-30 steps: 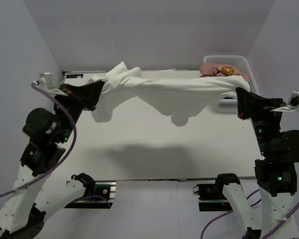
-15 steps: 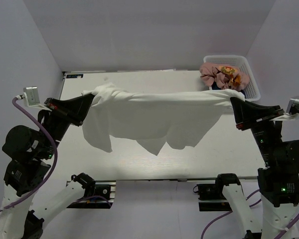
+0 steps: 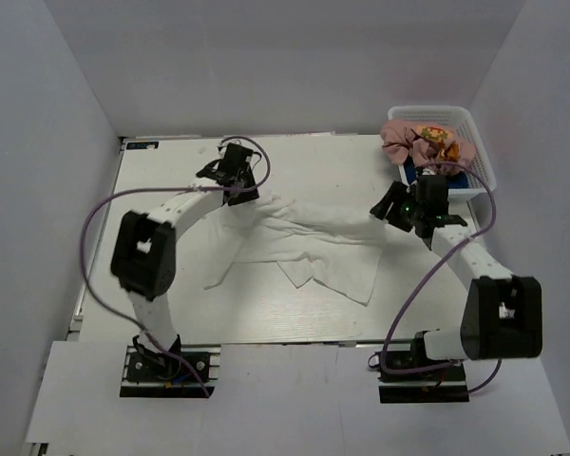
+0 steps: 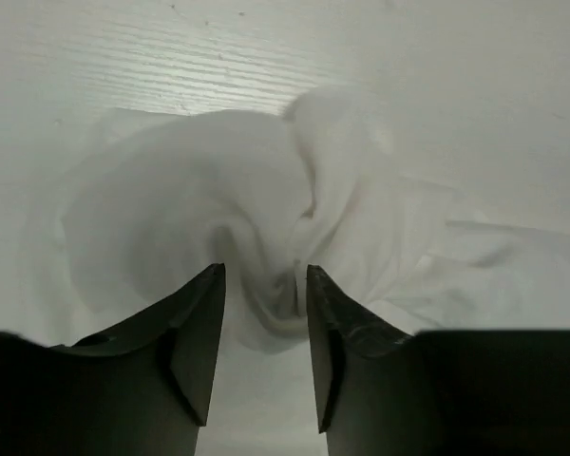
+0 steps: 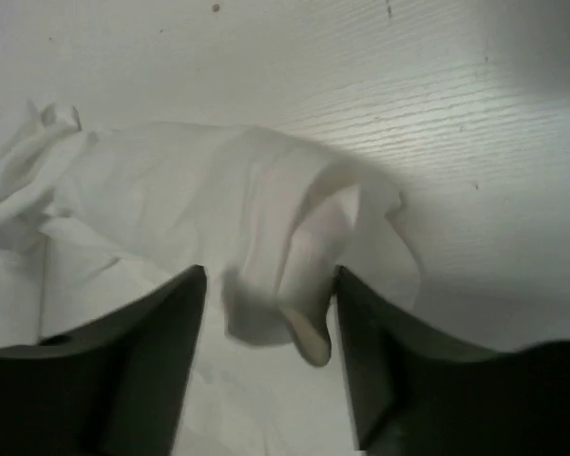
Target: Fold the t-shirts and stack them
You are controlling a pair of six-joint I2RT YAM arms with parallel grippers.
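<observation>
The white t-shirt (image 3: 309,237) lies crumpled across the middle of the table. My left gripper (image 3: 245,195) is low at its left end, open, and a bunched fold of the shirt (image 4: 199,190) sits just past the fingertips (image 4: 263,275). My right gripper (image 3: 388,207) is at the shirt's right end, also open. A loose, blurred corner of the cloth (image 5: 294,275) hangs between its fingers (image 5: 269,280), apart from both. The pink t-shirt (image 3: 413,138) with its yellow-orange print fills the basket. A strip of navy cloth (image 3: 410,174) shows at the basket's near left corner.
The white mesh basket (image 3: 480,142) stands at the table's back right corner, close behind my right wrist. Bare tabletop (image 3: 171,171) lies left of the shirt and along the front edge (image 3: 266,328). Grey walls close in on three sides.
Both arms came down from holding the white t-shirt stretched in the air. The shirt now lies on the table, and both grippers have opened and let it go.
</observation>
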